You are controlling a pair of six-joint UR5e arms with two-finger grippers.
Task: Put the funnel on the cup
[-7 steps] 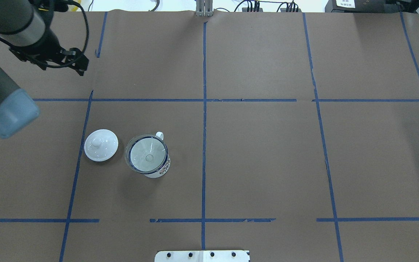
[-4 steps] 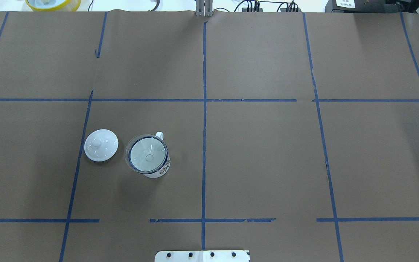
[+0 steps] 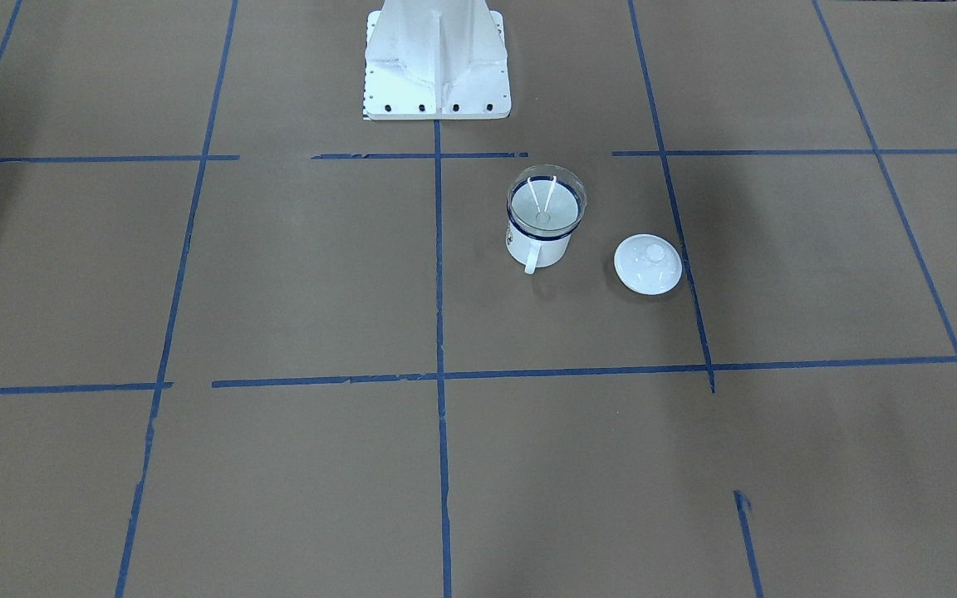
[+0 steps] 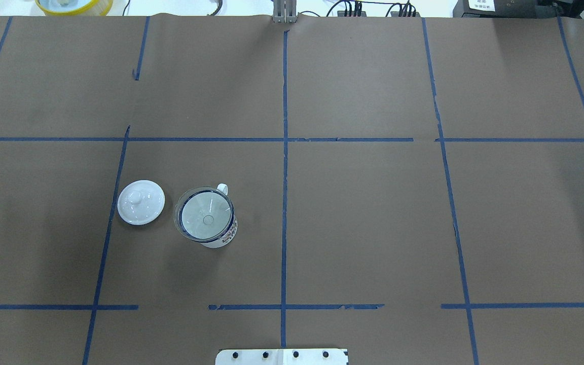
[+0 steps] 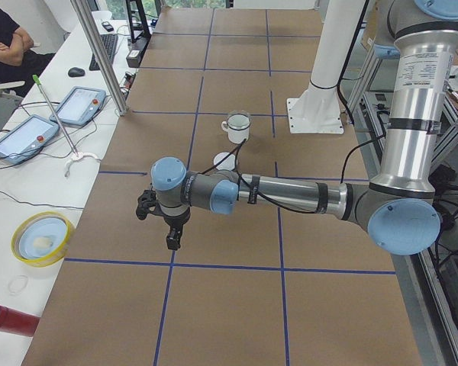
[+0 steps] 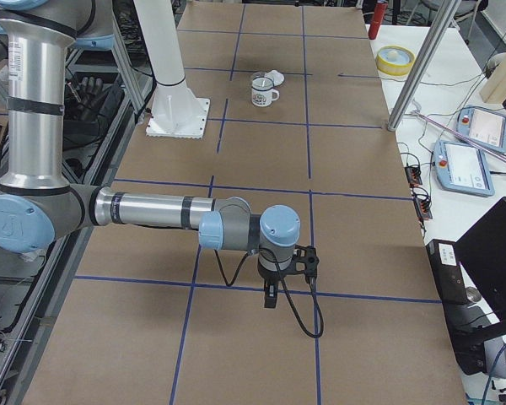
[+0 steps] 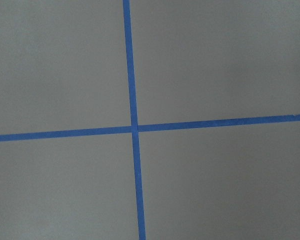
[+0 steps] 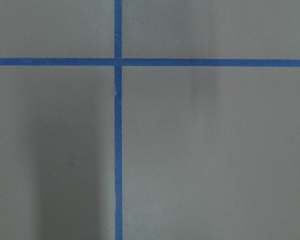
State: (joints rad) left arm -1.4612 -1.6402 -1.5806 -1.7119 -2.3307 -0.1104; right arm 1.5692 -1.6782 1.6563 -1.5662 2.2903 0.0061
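On the cup [image 4: 222, 239] the funnel [image 4: 206, 217] stays; left hand [image 5: 172, 241] has withdrawn.

The left gripper [image 5: 172, 242] has swung out of the overhead view's upper-left corner, uncovering the yellow bowl [image 4: 76, 6] there.

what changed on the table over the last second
The left arm, a second ago over the overhead view's upper left corner, has withdrawn out of that view. The left gripper now shows only from the side, away from the cup. Nothing was grasped or released. The funnel stays seated in the cup's mouth, and the lid beside it is unmoved.
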